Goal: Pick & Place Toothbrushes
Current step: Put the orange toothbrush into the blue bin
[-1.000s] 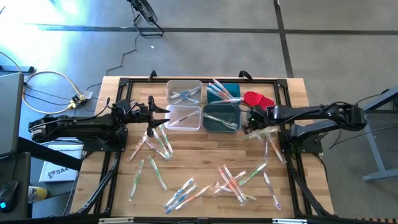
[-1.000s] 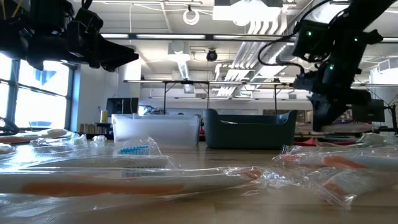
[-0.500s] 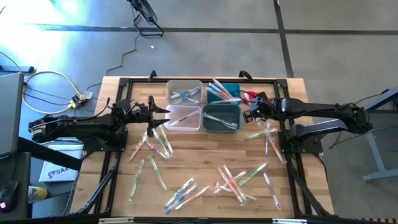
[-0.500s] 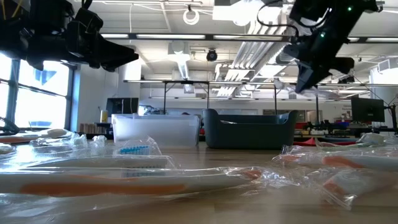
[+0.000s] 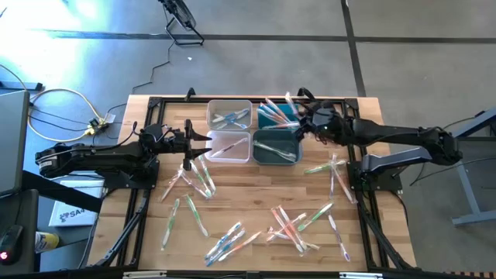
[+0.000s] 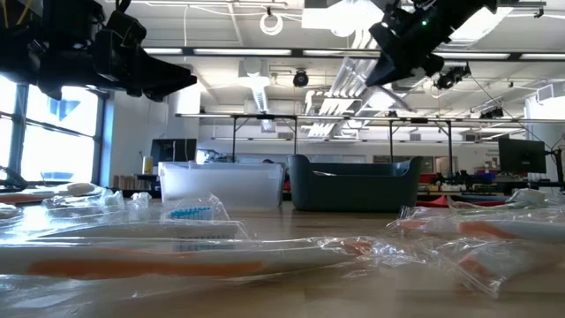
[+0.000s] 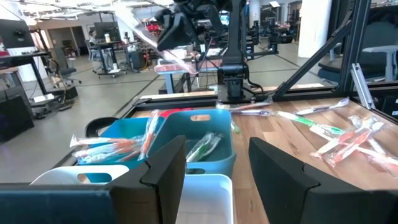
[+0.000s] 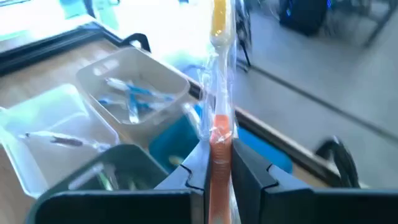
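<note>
While the left gripper [image 5: 188, 145] hangs partly open and empty at centre-left of the high view, just left of the white bin [image 5: 230, 146], the right gripper [image 5: 303, 116] is pinched tight on one wrapped orange-handled toothbrush [image 8: 218, 134]. In the right wrist view the two dark fingers [image 8: 198, 163] press against the brush's handle from both sides, and the brush sticks straight out past them, its yellowish head farthest away.

In the high view that gripper sits above the teal bin [image 5: 273, 113] at upper centre of the frame. Four bins stand in a two-by-two block: a clear bin [image 5: 229, 114] with blue brushes, the white one with a single brush, the teal one with several orange brushes, and a dark bin [image 5: 276, 146] with green ones. Roughly two dozen loose toothbrushes [image 5: 291, 223] lie scattered over the lower half of the table [image 5: 139, 225]; an exact count is not possible.

The left wrist view also shows the right arm holding the brush aloft in the upper middle of its frame. The low view shows wrapped brushes as a blur in the foreground, with the right gripper high in the upper right.
</note>
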`<state>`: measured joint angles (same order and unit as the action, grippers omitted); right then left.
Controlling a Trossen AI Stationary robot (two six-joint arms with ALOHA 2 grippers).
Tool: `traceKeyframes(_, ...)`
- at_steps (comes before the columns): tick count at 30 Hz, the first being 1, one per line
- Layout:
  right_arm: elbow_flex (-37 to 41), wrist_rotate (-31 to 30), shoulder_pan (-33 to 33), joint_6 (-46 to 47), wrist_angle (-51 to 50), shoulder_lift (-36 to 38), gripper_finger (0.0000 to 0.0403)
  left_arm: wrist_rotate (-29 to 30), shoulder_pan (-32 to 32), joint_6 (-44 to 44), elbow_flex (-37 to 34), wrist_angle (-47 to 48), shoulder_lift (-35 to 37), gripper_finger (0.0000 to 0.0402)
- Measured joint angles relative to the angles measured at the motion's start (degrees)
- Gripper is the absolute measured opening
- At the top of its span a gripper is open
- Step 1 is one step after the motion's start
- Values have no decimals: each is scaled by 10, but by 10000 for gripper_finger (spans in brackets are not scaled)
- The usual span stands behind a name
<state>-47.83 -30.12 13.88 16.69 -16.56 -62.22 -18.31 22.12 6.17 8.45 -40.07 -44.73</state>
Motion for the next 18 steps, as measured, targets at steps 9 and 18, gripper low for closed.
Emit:
traceKeyframes(9, 0, 26, 33, -114, 77, -77, 33, 26, 0, 0, 0, 0, 0, 171)
traceKeyframes(18, -10, 32, 86, -203, 78, -145, 33, 41, 0, 15, 0, 0, 0, 171)
